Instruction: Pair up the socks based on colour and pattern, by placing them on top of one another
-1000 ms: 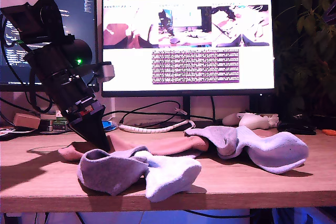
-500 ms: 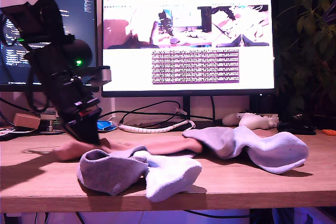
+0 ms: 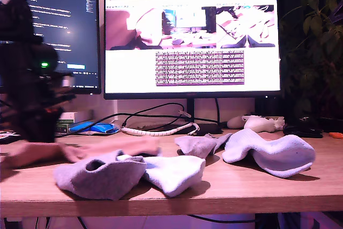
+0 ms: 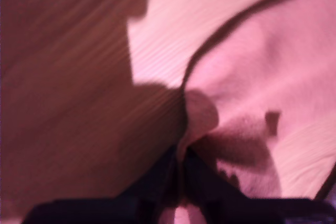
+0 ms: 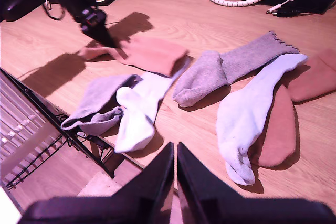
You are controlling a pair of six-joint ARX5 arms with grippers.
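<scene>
My first gripper is shut on a fold of a pink sock. In the exterior view the first arm is a dark blur at the left, and the pink sock trails from it along the table. A grey sock and a white sock lie side by side near the front edge. Further along lie a grey-lavender sock with a frilly cuff and a pale-blue sock, which rests on another pink sock. My second gripper hangs high above them, shut and empty.
Two lit monitors stand at the back. A coiled white cable and a white game controller lie in front of them. A black wire rack sits below the table's front edge. A plant fills the exterior view's right.
The first arm swung toward the exterior view's left, dragging the pink sock out from beside the grey-lavender one. The front grey and white socks shifted left too.
</scene>
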